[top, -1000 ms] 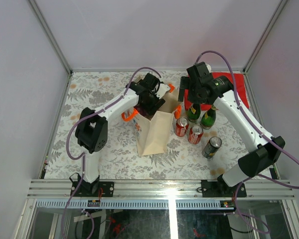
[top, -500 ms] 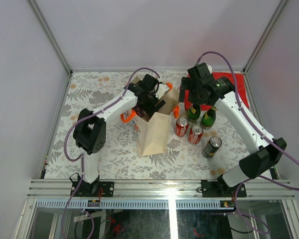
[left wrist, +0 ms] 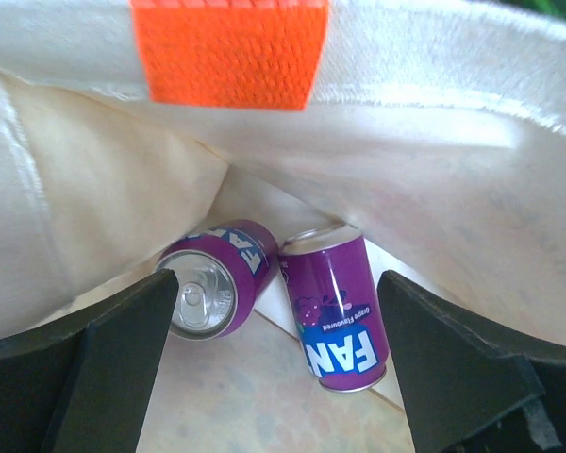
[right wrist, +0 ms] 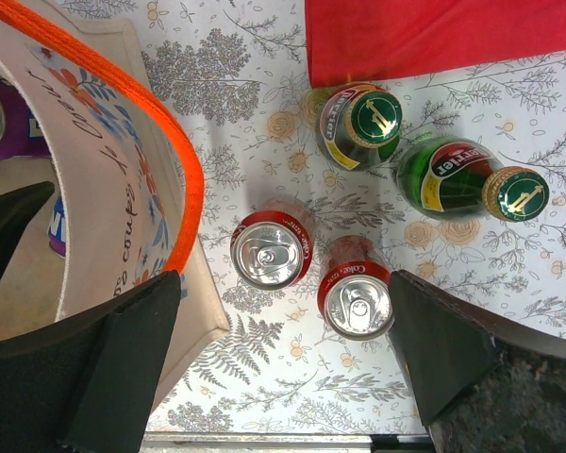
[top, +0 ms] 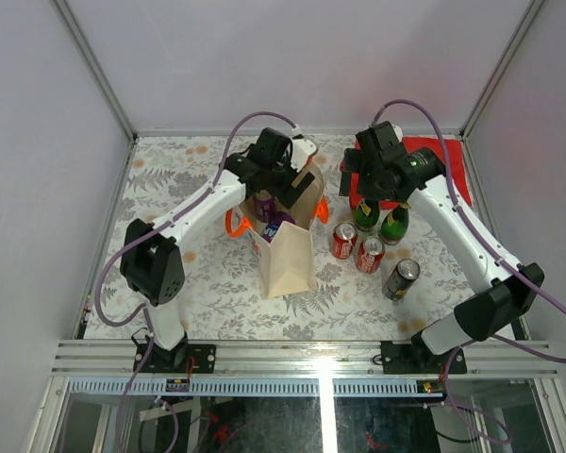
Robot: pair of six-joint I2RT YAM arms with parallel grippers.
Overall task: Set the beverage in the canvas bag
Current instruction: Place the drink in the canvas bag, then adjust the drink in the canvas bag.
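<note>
The beige canvas bag (top: pixel 288 255) with orange handles stands open at mid-table. Two purple Fanta cans (left wrist: pixel 215 278) (left wrist: pixel 335 307) lie on its floor, and both show through the mouth in the top view (top: pixel 275 225). My left gripper (top: pixel 285 179) hovers over the bag's mouth, open and empty (left wrist: pixel 274 368), looking down at the cans. My right gripper (top: pixel 373 181) is open and empty (right wrist: pixel 283 359), high above two red Coke cans (right wrist: pixel 271 253) (right wrist: pixel 356 300) that stand just right of the bag (right wrist: pixel 104 208).
Two green bottles (top: pixel 365 213) (top: pixel 394 225) stand behind the Coke cans. A dark can (top: pixel 401 279) stands further right and nearer. A flat red cloth (top: pixel 443 165) lies at the back right. Frame rails border the table.
My left gripper has risen and drawn back from inside the bag's mouth, and the purple cans now show inside. My right gripper has barely moved.
</note>
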